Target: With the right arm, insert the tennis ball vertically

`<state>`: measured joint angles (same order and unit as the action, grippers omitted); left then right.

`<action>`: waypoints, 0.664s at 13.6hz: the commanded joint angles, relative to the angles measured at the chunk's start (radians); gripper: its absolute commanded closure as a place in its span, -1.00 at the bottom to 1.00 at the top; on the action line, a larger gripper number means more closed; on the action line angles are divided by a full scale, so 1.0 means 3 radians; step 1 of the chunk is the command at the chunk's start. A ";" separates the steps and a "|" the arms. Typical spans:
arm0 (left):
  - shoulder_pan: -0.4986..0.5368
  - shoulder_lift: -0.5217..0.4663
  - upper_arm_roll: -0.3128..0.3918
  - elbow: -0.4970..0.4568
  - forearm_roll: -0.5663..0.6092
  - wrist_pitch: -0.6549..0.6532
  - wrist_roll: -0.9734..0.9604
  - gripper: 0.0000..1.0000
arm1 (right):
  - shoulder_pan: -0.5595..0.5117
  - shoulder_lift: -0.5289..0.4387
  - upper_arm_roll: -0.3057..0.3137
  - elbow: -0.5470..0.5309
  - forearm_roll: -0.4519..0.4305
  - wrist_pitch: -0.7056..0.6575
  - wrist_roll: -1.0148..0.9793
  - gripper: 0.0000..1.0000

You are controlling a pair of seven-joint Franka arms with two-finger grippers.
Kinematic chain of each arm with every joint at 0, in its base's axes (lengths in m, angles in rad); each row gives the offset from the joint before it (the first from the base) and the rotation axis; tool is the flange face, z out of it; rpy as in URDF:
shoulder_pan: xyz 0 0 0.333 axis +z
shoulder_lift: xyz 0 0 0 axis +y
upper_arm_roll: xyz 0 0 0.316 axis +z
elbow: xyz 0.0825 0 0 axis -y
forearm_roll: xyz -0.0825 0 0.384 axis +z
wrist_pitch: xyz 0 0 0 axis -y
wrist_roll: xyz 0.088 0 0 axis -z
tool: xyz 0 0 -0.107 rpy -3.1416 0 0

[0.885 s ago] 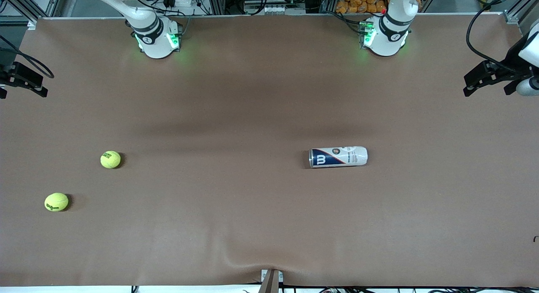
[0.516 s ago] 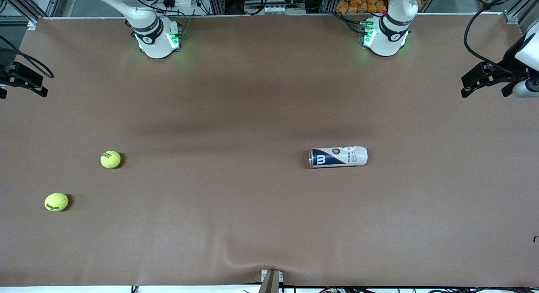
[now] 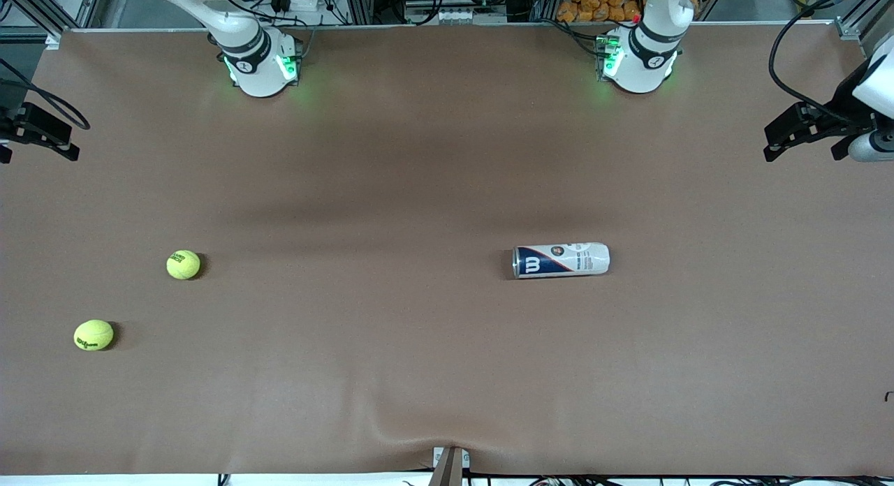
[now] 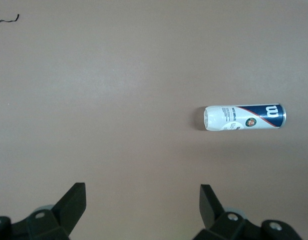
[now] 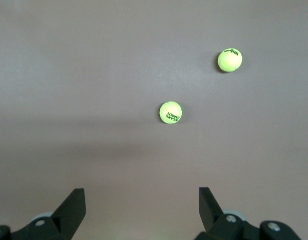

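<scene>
Two yellow-green tennis balls lie on the brown table (image 3: 433, 179) toward the right arm's end. One tennis ball (image 3: 183, 264) sits farther from the front camera; the second tennis ball (image 3: 93, 335) lies nearer that camera and closer to the table's end. They are well apart from each other. A white and blue ball can (image 3: 561, 260) lies on its side toward the left arm's end, well apart from both balls.

The right gripper (image 5: 141, 212) hangs over the table at the right arm's end, fingers spread wide, holding nothing; both balls show in its wrist view. The left gripper (image 4: 142, 212) hangs over the left arm's end, fingers likewise spread wide and empty, with the can in its wrist view.
</scene>
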<state>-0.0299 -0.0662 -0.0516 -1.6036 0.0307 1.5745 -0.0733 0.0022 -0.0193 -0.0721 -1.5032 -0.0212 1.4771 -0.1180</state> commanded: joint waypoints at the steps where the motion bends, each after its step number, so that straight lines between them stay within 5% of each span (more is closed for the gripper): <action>1: -0.0063 0.0072 -0.0022 0.0068 -0.0057 -0.0053 0.0035 -1.00 | -0.0018 -0.0069 0.0016 -0.0057 0.0004 -0.0010 0.0045 -1.00; 9: -0.0146 0.0272 -0.0099 0.0038 -0.0056 0.0034 0.0024 -1.00 | -0.0018 -0.0069 0.0010 -0.0057 0.0004 -0.0015 0.0045 -1.00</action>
<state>-0.0649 -0.0033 -0.0820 -1.6035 0.0305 1.5811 -0.0725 0.0022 -0.0193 -0.0722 -1.5032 -0.0212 1.4753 -0.1178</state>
